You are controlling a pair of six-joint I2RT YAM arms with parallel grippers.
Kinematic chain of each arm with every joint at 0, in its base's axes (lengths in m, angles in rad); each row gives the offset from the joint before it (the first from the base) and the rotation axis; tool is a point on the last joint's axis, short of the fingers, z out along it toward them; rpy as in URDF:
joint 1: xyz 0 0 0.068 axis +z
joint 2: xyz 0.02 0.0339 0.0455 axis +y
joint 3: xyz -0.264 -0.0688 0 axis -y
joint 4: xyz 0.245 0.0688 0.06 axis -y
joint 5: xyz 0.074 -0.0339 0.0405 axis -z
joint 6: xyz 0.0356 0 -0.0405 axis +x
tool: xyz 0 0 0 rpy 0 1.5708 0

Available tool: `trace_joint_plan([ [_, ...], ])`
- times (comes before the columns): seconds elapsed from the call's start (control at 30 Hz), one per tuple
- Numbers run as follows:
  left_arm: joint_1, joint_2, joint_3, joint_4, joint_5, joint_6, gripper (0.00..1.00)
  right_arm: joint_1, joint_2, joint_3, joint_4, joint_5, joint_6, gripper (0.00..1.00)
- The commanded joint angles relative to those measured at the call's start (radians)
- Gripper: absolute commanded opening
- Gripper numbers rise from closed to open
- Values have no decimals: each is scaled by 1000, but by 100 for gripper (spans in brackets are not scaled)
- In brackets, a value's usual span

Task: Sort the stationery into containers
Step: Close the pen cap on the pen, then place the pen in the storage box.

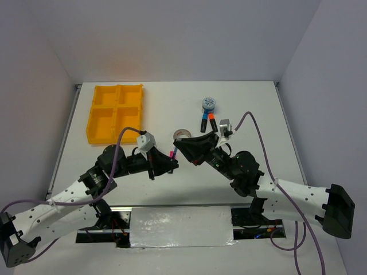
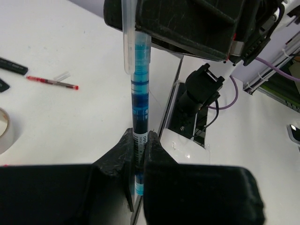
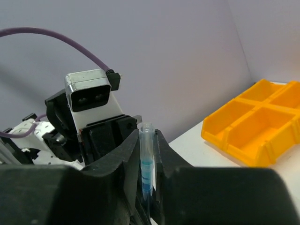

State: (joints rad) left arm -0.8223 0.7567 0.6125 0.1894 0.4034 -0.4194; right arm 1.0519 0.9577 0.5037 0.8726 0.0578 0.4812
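A bright yellow four-compartment plastic tray sits far left on the worktop. Right of the tray, the left arm's fingers are clenched on one end of a thin translucent teal pen, held above the worktop. The right arm's fingers grasp its other end. Further right of the tray lie a silver-grey tape ring and a jar with a blue-white patterned lid.

Left claw beside right claw — tape ring just beyond.
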Motion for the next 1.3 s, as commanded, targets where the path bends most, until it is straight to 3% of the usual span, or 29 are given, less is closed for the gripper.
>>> trace_joint_plan([
  [0.0,-23,-45,-18,352,8,21,0,63,6,4,-365,-154,-16,26],
  [0.1,-43,-77,-60,352,-6,21,0,63,-30,41,-399,-133,-21,28],
  [0.23,-44,-79,-114,343,-2,8,0,62,-76,53,-409,-95,-16,38],
  [0.37,-52,-86,-163,366,-2,-9,0,62,-80,64,-397,-78,-21,37],
  [0.4,-55,-88,-177,373,-3,-15,0,63,-76,67,-393,-81,-21,35],
  [0.53,-66,-100,-201,386,-20,-28,0,62,-45,87,-345,-104,-21,6],
  [0.73,-67,-85,-189,283,-61,-47,2,60,7,131,-334,-93,-46,0],
  [0.87,-66,-108,-143,103,-252,-85,99,4,64,194,-379,-66,-46,0],
  [0.9,-67,-111,-122,38,-309,-96,99,-18,75,206,-386,-67,-40,0],
  [0.97,-67,-111,-27,-239,-437,-137,99,-65,96,226,-396,-76,-20,0],
  [1.0,-67,-103,10,-345,-607,-163,99,-114,127,251,-402,-87,-6,0],
  [1.1,-67,-88,159,-759,-913,-349,99,-185,202,323,-423,-111,-19,0],
  [1.17,-67,-82,261,-995,-998,-447,99,-205,251,367,-434,-110,-33,0],
  [1.27,-67,-88,372,-1172,-1130,-516,99,-222,389,485,-445,-136,-41,0],
])
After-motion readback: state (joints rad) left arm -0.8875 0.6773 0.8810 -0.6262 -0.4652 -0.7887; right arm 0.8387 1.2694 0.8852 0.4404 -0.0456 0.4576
